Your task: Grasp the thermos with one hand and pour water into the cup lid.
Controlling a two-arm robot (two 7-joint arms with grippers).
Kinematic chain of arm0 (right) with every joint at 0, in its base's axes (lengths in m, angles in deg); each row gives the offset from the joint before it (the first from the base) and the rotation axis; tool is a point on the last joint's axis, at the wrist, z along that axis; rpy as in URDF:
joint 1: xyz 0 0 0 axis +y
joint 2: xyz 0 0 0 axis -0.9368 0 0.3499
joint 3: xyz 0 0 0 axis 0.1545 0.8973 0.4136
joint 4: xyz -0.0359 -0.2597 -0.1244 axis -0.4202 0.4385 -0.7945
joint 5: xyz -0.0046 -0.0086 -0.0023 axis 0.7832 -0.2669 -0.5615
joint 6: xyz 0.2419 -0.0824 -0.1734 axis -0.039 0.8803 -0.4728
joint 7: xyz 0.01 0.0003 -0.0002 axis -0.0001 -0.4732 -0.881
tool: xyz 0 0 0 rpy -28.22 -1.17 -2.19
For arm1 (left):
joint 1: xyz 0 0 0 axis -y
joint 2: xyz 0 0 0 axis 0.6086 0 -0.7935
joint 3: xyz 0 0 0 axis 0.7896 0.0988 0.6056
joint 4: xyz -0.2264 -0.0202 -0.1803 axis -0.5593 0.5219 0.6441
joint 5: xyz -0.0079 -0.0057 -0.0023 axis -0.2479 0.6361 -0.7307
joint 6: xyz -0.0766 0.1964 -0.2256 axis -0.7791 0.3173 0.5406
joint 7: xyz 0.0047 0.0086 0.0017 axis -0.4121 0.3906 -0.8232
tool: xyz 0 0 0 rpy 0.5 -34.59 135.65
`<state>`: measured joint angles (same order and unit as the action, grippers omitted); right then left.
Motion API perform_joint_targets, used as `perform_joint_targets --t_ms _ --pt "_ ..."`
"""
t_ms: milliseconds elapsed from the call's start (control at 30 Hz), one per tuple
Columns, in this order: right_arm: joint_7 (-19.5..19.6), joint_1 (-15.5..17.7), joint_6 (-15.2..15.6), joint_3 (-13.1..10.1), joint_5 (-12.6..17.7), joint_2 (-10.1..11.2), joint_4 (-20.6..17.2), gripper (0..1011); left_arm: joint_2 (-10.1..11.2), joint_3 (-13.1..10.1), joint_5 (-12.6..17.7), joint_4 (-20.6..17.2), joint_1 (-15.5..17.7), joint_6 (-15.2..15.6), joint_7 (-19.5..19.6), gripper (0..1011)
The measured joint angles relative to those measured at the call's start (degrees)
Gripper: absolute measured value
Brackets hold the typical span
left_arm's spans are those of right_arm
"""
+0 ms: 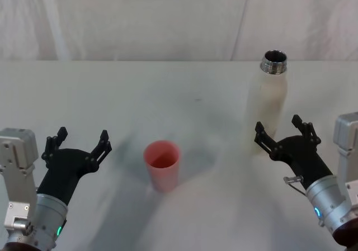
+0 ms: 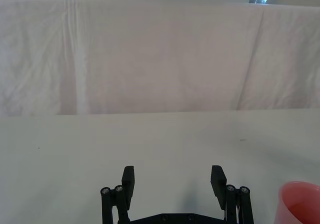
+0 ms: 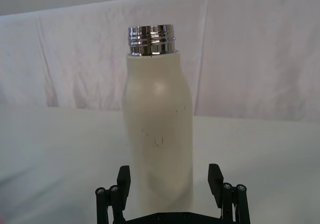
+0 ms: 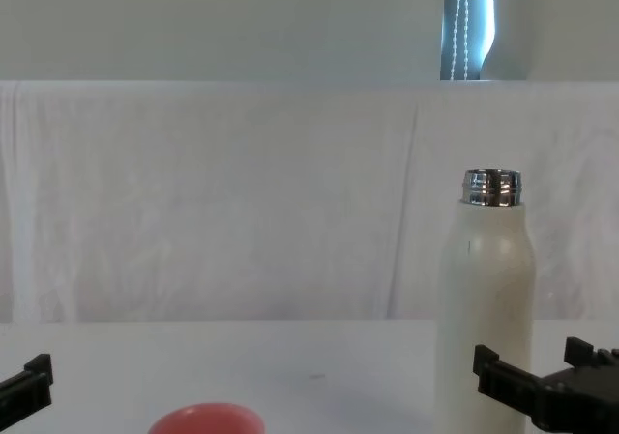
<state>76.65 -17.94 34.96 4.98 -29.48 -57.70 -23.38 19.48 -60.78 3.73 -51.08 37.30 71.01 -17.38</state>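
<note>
- Two hands of mine are over the pale surface (image 1: pixel 201 83): my right hand (image 1: pixel 284 131) is spread wide just in front of the thermos (image 1: pixel 267 103), and my left hand (image 1: pixel 77 145) is spread wide too, off to the left of the cup lid (image 1: pixel 162 164).
- From my right wrist, the thermos (image 3: pixel 159 129) stands upright straight ahead, lined up with the gap of my right hand (image 3: pixel 170 179); its lower body shows between the two black fingers (image 3: pixel 123 179), and I cannot tell whether either one touches it.
- From my chest, the thermos (image 4: pixel 486 299) rises well above my right hand (image 4: pixel 537 376), which is low against its lower body.
- Thermos body: tall, cream-white, matte, with rounded shoulders and a few faint scuff marks; the neck is shiny threaded steel, and the mouth is open.
- Cup lid: short, round, salmon-pink, smooth-rimmed, tapering toward its base; it stands upright near the middle of the surface, well apart from the thermos and nearer to me.
- From my left wrist, the cup lid (image 2: pixel 300 201) shows at the edge, beside my left hand (image 2: pixel 172 181) and not between its fingers.
- Behind the surface hangs a creased white cloth (image 4: pixel 232 202).
</note>
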Motion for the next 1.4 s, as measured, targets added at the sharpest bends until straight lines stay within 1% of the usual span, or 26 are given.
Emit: perform_joint_targets --t_ms 400,867,1400 --pt "-0.7 -2.8 0.3 0.3 -0.5 -0.3 1.9 1001 0.0 0.0 0.0 0.0 0.0 0.0 0.0 1001" --pt "-1.1 -4.4 0.4 0.8 -0.8 -0.3 2.7 1001 0.0 0.0 0.0 0.0 0.0 0.0 0.0 1001" --pt "-1.6 -6.6 0.5 1.4 -1.3 -0.4 4.7 1001 0.0 0.0 0.0 0.0 0.0 0.0 0.0 1001"
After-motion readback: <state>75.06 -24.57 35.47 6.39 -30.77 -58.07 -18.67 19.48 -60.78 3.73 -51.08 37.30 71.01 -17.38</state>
